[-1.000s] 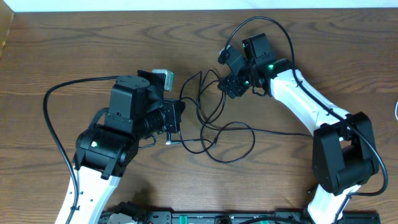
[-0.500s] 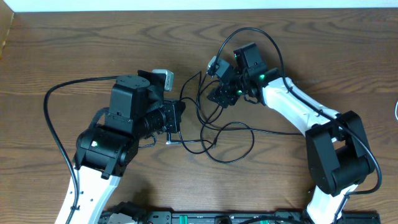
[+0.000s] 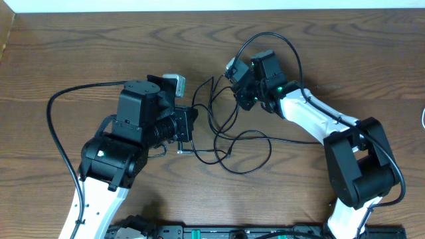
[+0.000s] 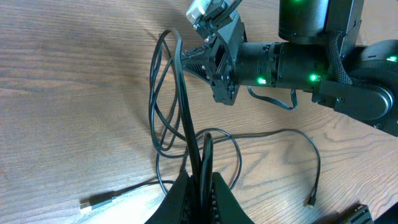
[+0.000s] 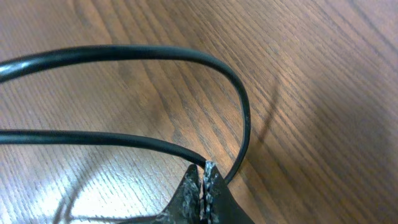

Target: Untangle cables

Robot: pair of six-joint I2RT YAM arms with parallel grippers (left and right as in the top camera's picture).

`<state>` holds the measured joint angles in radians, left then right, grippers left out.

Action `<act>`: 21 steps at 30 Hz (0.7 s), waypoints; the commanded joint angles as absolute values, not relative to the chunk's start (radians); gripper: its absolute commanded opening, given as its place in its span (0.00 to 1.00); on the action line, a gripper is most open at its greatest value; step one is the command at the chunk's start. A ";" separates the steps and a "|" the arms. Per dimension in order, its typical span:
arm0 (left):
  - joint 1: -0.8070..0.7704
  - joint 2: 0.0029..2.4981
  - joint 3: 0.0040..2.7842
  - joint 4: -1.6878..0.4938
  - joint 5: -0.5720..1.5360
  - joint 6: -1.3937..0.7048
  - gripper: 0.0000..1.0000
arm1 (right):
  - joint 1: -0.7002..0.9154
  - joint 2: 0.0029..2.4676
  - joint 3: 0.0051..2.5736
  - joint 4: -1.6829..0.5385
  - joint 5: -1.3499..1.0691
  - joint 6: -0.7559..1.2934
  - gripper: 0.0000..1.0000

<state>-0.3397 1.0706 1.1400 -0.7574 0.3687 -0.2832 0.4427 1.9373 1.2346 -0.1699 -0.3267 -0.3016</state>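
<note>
Centrally in the overhead view, the cables (image 3: 226, 133), thin and black, lie in loose overlapping loops on the table (image 3: 80, 53), strung between the two grippers. One wide loop sags toward the lower middle of the frame. A long strand runs off to the right, toward the right arm (image 3: 319, 119). Narrower loops rise toward the upper middle.

The left gripper (image 3: 187, 136) sits at the left edge of the tangle, just left of centre. In the left wrist view its fingers (image 4: 180, 196) are clenched at the bottom middle of the frame, with cable strands pinched between them. The strands climb steeply from the tips toward the top of the frame, lifted off the wood. A silver plug (image 4: 93, 202) lies flat at the lower left. A smaller plug (image 4: 309, 200) lies at the lower right, at the end of a curved strand.

The right gripper (image 3: 240, 93) is at the upper edge of the tangle, just right of centre. In the right wrist view its fingers (image 5: 189, 193) are pressed together at the bottom middle, with a cable passing right behind their tips. From there one run goes left across the frame. The other curls up, arches over and also heads left, making a narrow loop above the wood grain.
</note>
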 commanded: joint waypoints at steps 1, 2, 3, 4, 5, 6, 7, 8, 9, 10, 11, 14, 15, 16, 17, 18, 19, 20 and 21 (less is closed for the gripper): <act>-0.340 1.066 1.150 -0.757 0.350 -0.266 0.08 | 0.410 1.869 1.229 -0.214 -0.213 -0.210 0.01; -0.340 1.066 1.150 -0.758 0.347 -0.266 0.08 | 0.389 1.813 1.230 -0.238 -0.176 -0.209 0.01; -0.340 1.066 1.150 -0.758 0.347 -0.266 0.08 | 0.379 1.773 1.229 -0.255 -0.236 -0.210 0.12; -0.340 1.066 1.150 -0.757 0.347 -0.266 0.08 | 0.379 1.755 1.229 -0.267 -0.299 -0.223 0.38; -0.340 1.066 1.150 -0.757 0.346 -0.266 0.08 | 0.380 1.750 1.229 -0.274 -0.360 -0.262 0.47; -0.340 1.066 1.150 -0.758 0.347 -0.266 0.08 | 0.381 1.755 1.229 -0.285 -0.430 -0.316 0.58; -0.340 1.066 1.150 -0.758 0.347 -0.266 0.08 | 0.383 1.770 1.229 -0.294 -0.475 -0.351 0.61; -0.340 1.066 1.150 -0.759 0.347 -0.266 0.08 | 0.388 1.792 1.228 -0.308 -0.506 -0.396 0.61; -0.340 1.066 1.150 -0.759 0.347 -0.266 0.08 | 0.392 1.810 1.228 -0.316 -0.513 -0.432 0.61; -0.340 1.066 1.150 -0.759 0.347 -0.266 0.08 | 0.404 1.845 1.228 -0.326 -0.516 -0.503 0.62; -0.340 1.066 1.150 -0.759 0.347 -0.266 0.08 | 0.414 1.876 1.228 -0.329 -0.515 -0.569 0.63; -0.340 1.066 1.150 -0.759 0.347 -0.266 0.08 | 0.415 1.932 1.228 -0.277 -0.515 -0.600 0.66; -0.340 1.066 1.150 -0.759 0.347 -0.266 0.08 | 0.415 1.946 1.228 -0.241 -0.515 -0.600 0.67; -0.340 1.066 1.150 -0.759 0.347 -0.266 0.08 | 0.419 1.959 1.228 -0.204 -0.516 -0.600 0.67; -0.340 1.066 1.150 -0.759 0.347 -0.266 0.08 | 0.424 1.971 1.228 -0.169 -0.517 -0.599 0.64; -0.340 1.066 1.150 -0.759 0.347 -0.266 0.08 | 0.427 1.977 1.228 -0.154 -0.516 -0.598 0.61; -0.340 1.066 1.150 -0.759 0.347 -0.266 0.08 | 0.430 1.983 1.228 -0.139 -0.516 -0.585 0.48; -0.340 1.066 1.150 -0.759 0.347 -0.266 0.08 | 0.434 1.983 1.228 -0.133 -0.516 -0.581 0.25; -0.340 1.066 1.150 -0.759 0.347 -0.266 0.08 | 0.437 1.983 1.229 -0.130 -0.516 -0.576 0.09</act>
<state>-0.3397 1.0706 1.1400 -0.7593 0.3599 -0.2832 0.4240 1.9686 1.2259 -0.1368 -0.5014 -0.5804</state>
